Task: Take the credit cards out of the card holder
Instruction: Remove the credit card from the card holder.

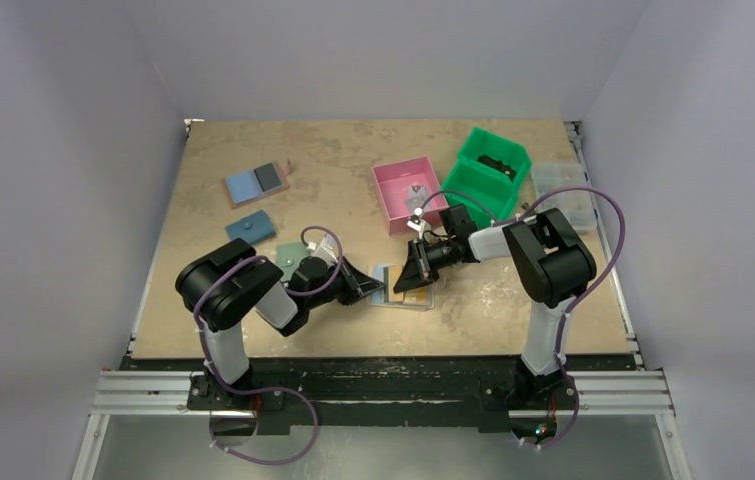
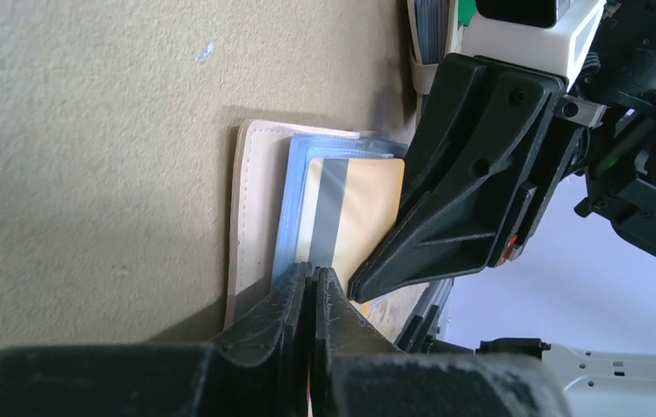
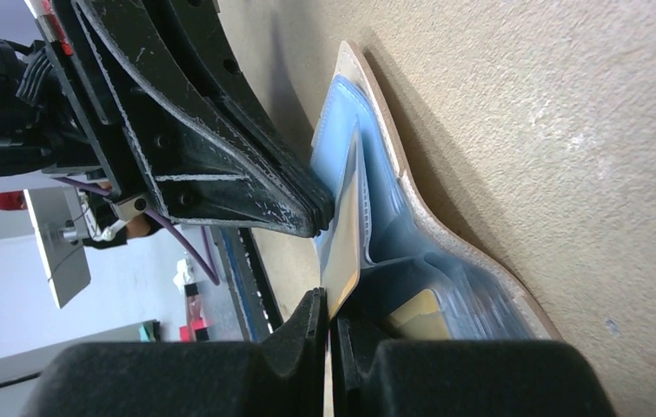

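The card holder (image 1: 389, 277) lies open on the table between my two grippers, beige outside (image 2: 253, 200) with pale blue inner pockets (image 3: 394, 208). A gold-yellow credit card (image 2: 367, 204) with a grey stripe stands partly out of a pocket. In the right wrist view its edge (image 3: 342, 252) sits between the jaws of my right gripper (image 3: 328, 304), which is shut on it. My left gripper (image 2: 314, 276) is shut, with its tips down on the holder's blue panel beside the card. A second yellow card (image 3: 420, 313) shows inside a pocket.
A pink bin (image 1: 413, 195) and two green bins (image 1: 493, 170) stand behind the holder, with a clear box (image 1: 565, 195) at the far right. At the back left lie a blue-and-black holder (image 1: 256, 183), a blue wallet (image 1: 251, 227) and a teal one (image 1: 291, 257).
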Motion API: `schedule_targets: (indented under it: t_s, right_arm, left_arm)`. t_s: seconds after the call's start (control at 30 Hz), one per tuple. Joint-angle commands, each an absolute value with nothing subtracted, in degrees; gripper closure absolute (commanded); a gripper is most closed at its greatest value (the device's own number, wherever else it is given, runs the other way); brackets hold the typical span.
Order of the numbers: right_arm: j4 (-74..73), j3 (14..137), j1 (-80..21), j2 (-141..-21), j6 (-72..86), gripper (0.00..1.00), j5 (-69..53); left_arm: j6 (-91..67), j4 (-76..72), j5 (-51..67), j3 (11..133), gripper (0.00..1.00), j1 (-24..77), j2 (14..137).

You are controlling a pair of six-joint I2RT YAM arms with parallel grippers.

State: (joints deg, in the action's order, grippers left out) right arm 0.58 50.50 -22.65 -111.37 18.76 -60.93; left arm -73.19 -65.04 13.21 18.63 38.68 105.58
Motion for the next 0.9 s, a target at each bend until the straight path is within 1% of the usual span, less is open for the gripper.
schedule_targets:
  t_s: [0.0, 0.13, 0.3, 0.53, 0.87]
  right_arm:
    - [-1.4, 51.2, -22.8, -112.1, 15.2, 0.89, -56.9]
    - [-2.0, 51.4, -22.9, -111.7, 14.8, 0.88, -56.5]
    - [-2.3, 51.5, -22.8, -111.5, 14.9, 0.88, -56.7]
    - [-2.4, 51.3, -22.4, -110.9, 15.4, 0.85, -57.2]
    - [-1.8, 50.3, -20.7, -110.0, 16.6, 0.87, -58.2]
  left_arm:
    - [-69.9, -56.1, 11.9, 21.3, 1.0, 39.2, 104.9]
    - [-69.1, -50.1, 11.1, 22.6, 1.0, 39.3, 104.9]
    - [-68.5, -46.9, 9.6, 22.2, 1.0, 39.3, 103.7]
    - [-68.5, -47.1, 9.1, 21.4, 1.0, 39.2, 104.6]
    - [-68.8, -47.5, 9.1, 20.9, 1.0, 38.9, 105.4]
